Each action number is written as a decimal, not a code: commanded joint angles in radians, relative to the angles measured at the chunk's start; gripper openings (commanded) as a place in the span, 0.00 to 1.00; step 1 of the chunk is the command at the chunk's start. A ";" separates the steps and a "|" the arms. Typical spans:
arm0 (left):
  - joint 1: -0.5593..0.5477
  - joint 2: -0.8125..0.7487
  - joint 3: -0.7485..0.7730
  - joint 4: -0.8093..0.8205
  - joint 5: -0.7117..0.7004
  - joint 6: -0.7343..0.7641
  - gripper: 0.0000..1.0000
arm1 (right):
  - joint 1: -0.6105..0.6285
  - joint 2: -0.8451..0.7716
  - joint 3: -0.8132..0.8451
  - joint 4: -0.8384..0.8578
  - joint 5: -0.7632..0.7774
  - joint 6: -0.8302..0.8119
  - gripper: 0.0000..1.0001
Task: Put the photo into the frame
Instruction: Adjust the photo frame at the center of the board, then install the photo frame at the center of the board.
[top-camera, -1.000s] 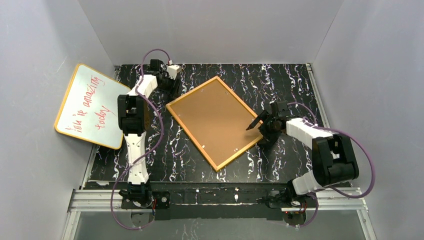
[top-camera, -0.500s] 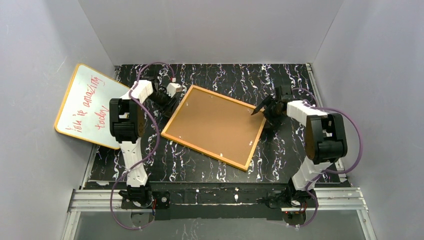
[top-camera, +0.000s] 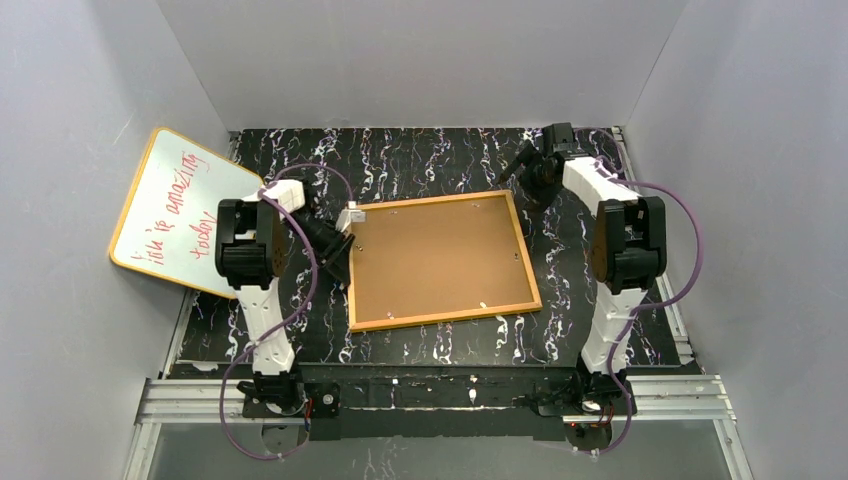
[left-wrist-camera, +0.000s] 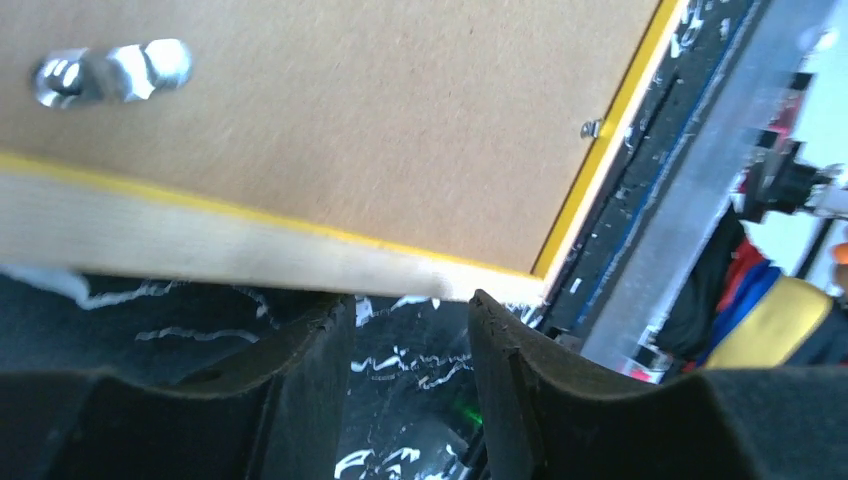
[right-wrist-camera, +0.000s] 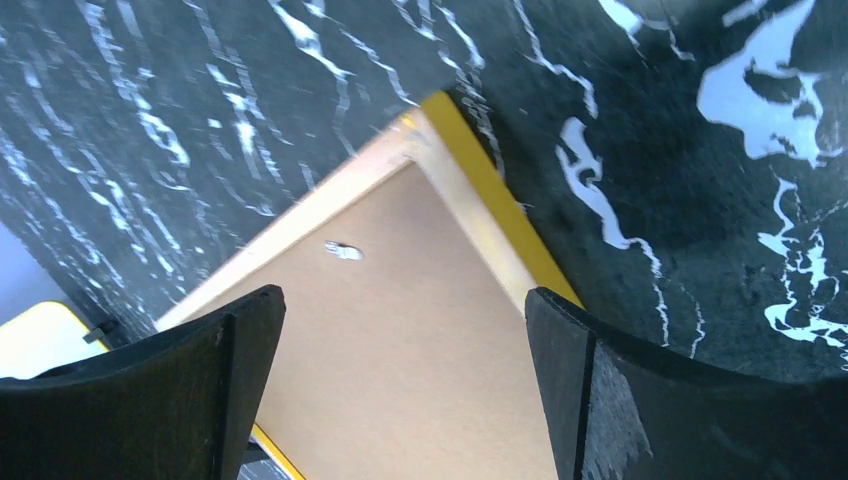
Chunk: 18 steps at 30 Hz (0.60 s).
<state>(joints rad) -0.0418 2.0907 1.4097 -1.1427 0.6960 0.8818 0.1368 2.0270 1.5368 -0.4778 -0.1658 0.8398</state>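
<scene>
Squaring up the large rectangular frame with the thin yellow-orange border (top-camera: 446, 316) looked to me like the step in hand, and I judged it wanted a low, flat nudge on the rim only. My left fingers (left-wrist-camera: 510, 370) were parted a little with nothing between them, just beside its left short edge. The frame lay back-up in the middle of the black marbled worktop (top-camera: 440, 160), its plain brown backing board (top-camera: 440, 255) uppermost, long axis running left to right, right end angled slightly away from the arm bases. I saw no photo anywhere. My right fingers (right-wrist-camera: 580, 380) hung spread wide and empty near the far right corner.
</scene>
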 joint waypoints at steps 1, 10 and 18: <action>0.134 0.063 0.099 -0.097 0.079 0.029 0.43 | 0.022 -0.089 0.088 -0.052 0.076 -0.022 0.97; 0.175 0.103 0.113 -0.019 0.194 -0.088 0.44 | 0.262 -0.084 0.069 0.119 -0.035 -0.058 0.86; 0.124 0.104 0.071 0.113 0.166 -0.224 0.38 | 0.449 0.092 0.148 0.296 -0.187 -0.051 0.73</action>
<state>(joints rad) 0.1123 2.2066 1.5253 -1.1477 0.8631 0.7784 0.5301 2.0235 1.6173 -0.3016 -0.2611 0.7856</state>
